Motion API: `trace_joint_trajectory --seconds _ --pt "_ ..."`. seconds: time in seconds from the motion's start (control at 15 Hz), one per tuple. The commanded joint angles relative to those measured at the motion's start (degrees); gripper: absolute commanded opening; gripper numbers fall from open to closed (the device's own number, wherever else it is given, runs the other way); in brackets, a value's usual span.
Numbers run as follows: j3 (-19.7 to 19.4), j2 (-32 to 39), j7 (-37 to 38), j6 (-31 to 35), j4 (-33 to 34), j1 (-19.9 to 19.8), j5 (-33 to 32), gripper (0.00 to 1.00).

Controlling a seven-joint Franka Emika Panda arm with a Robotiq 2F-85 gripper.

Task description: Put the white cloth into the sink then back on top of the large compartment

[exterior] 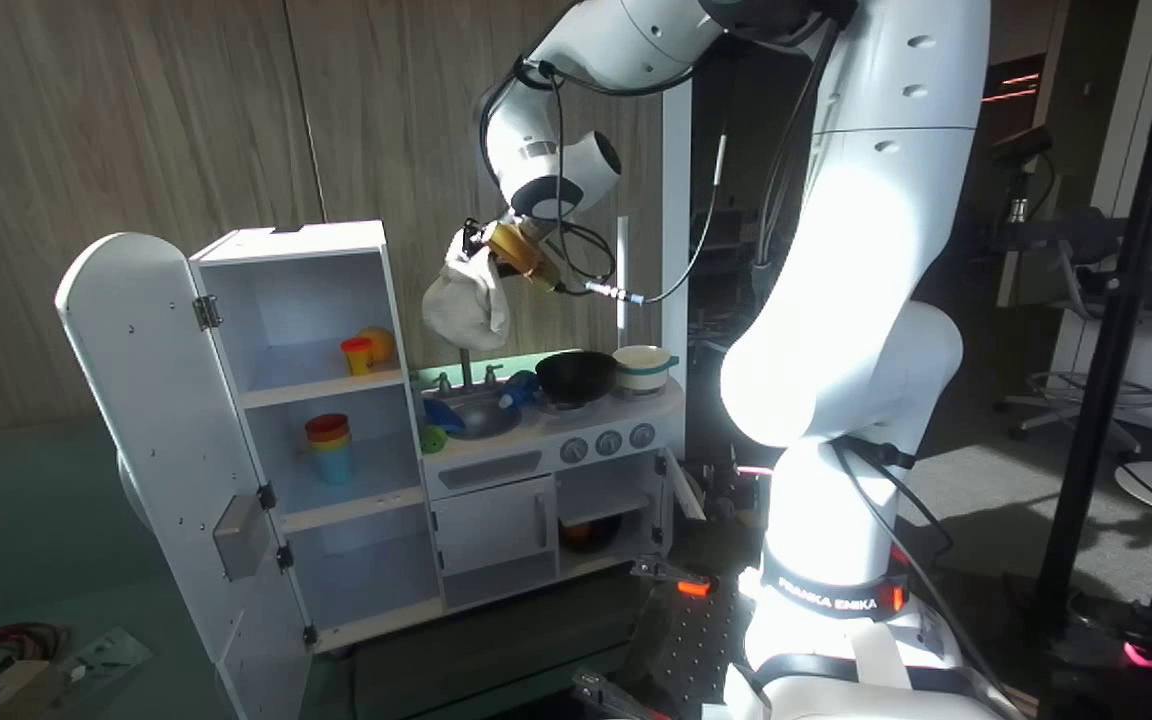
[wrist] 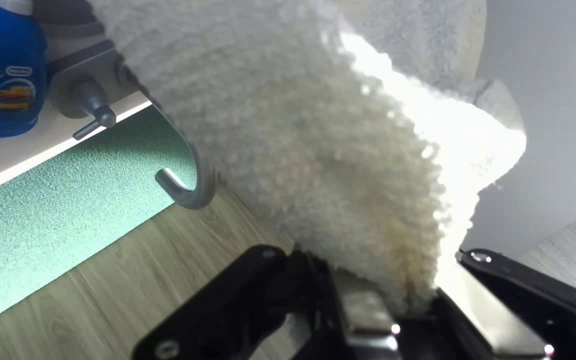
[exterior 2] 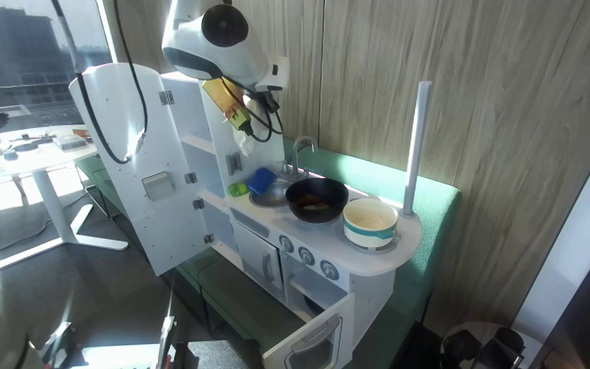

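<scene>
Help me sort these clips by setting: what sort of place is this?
Not a real kitchen; probably a lab or office nook used for robot trials: a play kitchen stands on a green padded bench, with a robot arm nearby.

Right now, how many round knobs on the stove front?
3, in one row: first knob toward the sink, middle knob, end knob toward the cream pot. None seem hidden.

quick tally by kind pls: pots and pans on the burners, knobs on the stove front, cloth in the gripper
Cream pot: 1
Black pan: 1
Knobs: 3
White cloth: 1
Total: 6
</scene>
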Motion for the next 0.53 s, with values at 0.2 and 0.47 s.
trace_joint_trajectory --seconds 0.2,0.47 --pt "5.51 -7.46 -5.02 16.12 2.66 3.74 13.92 0.06" --pt "11.18 -9.9 -7.09 24.36 8.04 2.76 17.86 0.06"
